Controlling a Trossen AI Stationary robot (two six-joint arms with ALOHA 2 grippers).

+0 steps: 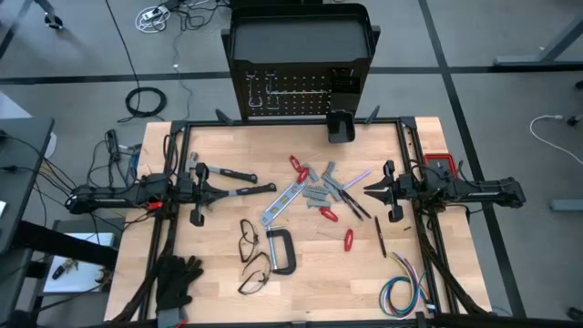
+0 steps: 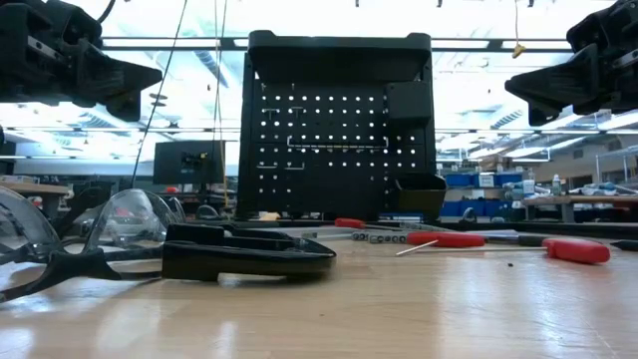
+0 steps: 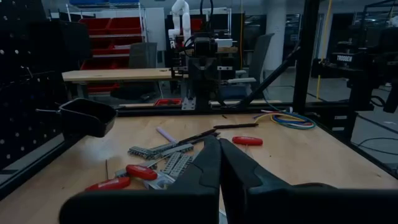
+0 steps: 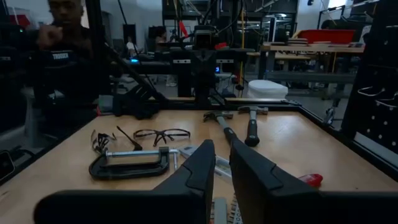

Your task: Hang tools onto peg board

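Lying flat: steel C-clamp (image 1: pixel 281 251), perforated peg board (image 1: pixel 291 91) upright.

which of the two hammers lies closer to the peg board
The shorter hammer, lying farther from the left gripper; the longer hammer sits farther from the peg board.

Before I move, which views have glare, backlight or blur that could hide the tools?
Low view: bright ceiling lights behind silhouette the upright black perforated peg board, and the near clear safety glasses are blurred. Both wrist views: dim, with the dark end effector fingers masking the foreground. High view: evenly lit, grey steel C-clamp clear.
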